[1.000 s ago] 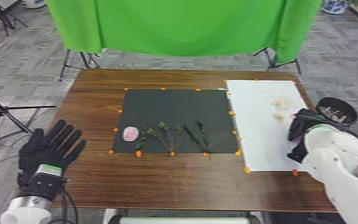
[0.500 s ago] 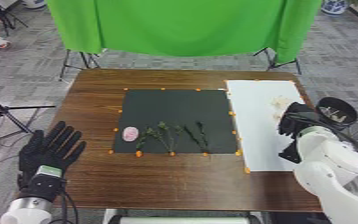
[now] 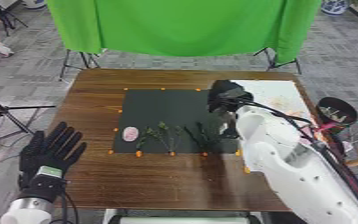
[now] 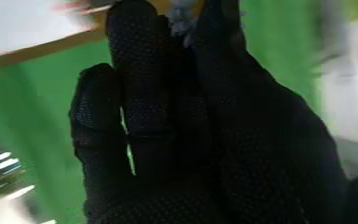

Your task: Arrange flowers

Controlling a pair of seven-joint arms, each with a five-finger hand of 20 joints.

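My right hand [image 3: 225,97] is above the seam between the dark mat [image 3: 162,107] and the white sheet [image 3: 269,90]. In the right wrist view this hand [image 4: 184,120] has its fingers straight and close together. A small pale grey cluster [image 4: 181,19] appears at the fingertips; whether it is held cannot be told. Green stems [image 3: 165,135] and darker stems [image 3: 198,136] lie along the mat's near part, beside a pink oval [image 3: 130,133]. Pale dried flowers [image 3: 283,100] rest on the sheet, partly behind the arm. My left hand [image 3: 47,155] stays open at the table's left edge.
A black bowl [image 3: 338,106] with pale bits stands off the table's right side. Orange markers [image 3: 139,154] border the mat on the brown table [image 3: 158,185]. Behind the table hangs a green cloth [image 3: 184,30]; a tripod [image 3: 2,110] stands at the left.
My right hand has swung left from the sheet's right side to the mat's right edge, uncovering more of the bowl. My left hand has stayed almost where it was.
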